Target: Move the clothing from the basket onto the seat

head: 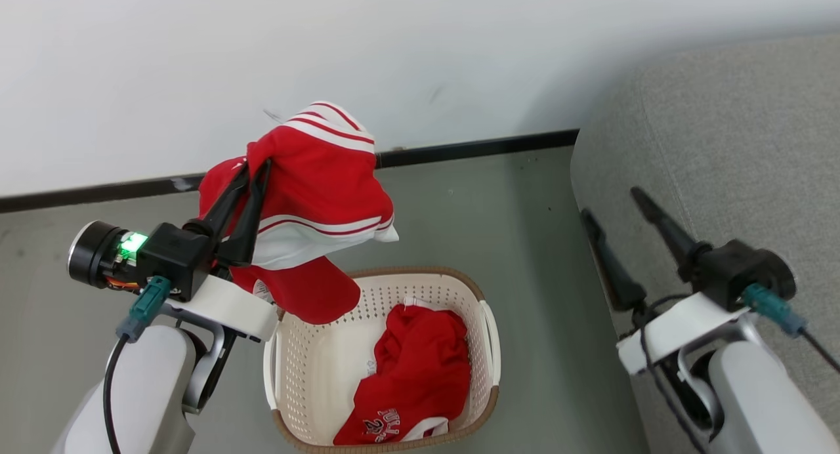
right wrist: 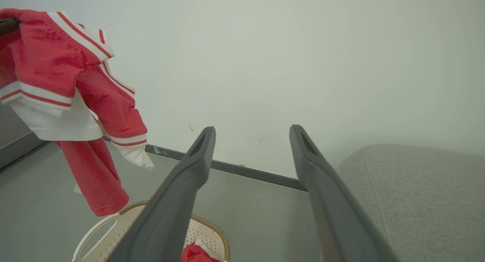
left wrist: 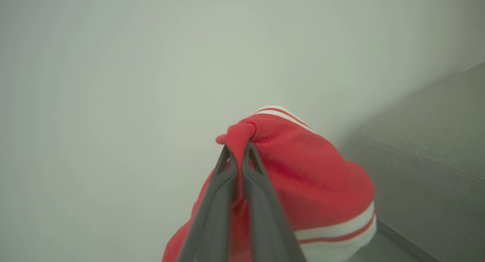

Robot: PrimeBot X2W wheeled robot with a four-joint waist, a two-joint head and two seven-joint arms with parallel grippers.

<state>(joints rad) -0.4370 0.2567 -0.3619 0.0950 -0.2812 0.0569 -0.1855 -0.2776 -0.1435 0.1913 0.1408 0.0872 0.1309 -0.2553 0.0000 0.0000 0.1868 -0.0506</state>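
My left gripper (head: 257, 165) is shut on a red garment with white stripes (head: 321, 191), lifted above the cream basket (head: 315, 369); its lower end hangs over the basket's far-left corner. In the left wrist view the fingertips (left wrist: 237, 154) pinch a bunched fold of the garment (left wrist: 314, 182). A red jersey with lettering (head: 413, 375) lies crumpled in the basket. My right gripper (head: 613, 201) stands open with nothing in it, over the edge of the grey seat (head: 722, 145). The right wrist view shows the hanging garment (right wrist: 57, 72), the basket rim (right wrist: 98, 228) and the seat (right wrist: 416, 197).
A white wall (head: 420, 47) with a dark baseboard (head: 472, 149) runs behind the basket. Grey floor (head: 538, 244) lies between the basket and the seat.
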